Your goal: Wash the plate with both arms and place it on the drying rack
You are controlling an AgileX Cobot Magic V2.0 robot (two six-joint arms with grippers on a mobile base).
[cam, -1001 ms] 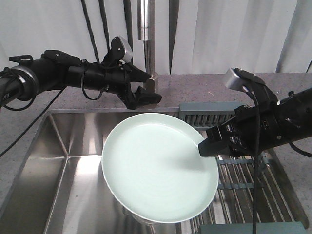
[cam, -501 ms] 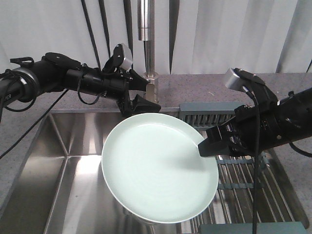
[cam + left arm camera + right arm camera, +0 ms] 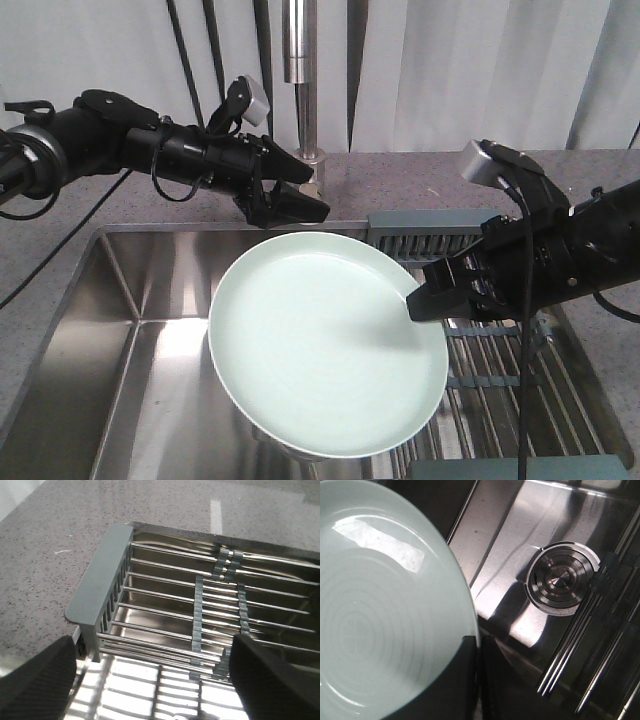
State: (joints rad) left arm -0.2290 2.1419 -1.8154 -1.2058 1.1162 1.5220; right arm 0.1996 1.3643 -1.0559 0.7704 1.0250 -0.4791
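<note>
Here the plate (image 3: 325,350) hangs tilted over the steel sink (image 3: 120,330), its pale face turned up toward the front camera and its right rim pinched in the right gripper (image 3: 422,300). In the right wrist view that gripper (image 3: 470,652) is clamped on the rim, with the plate (image 3: 380,620) filling the left side and the round drain (image 3: 563,578) showing below it. The plate's right edge overlaps the near-left part of the drying rack (image 3: 500,350). The left gripper (image 3: 315,192) sits just beyond the plate's far rim, near the faucet (image 3: 300,60); its fingers (image 3: 35,675) stand wide apart, holding nothing, looking down on the rack's rods (image 3: 165,602).
</note>
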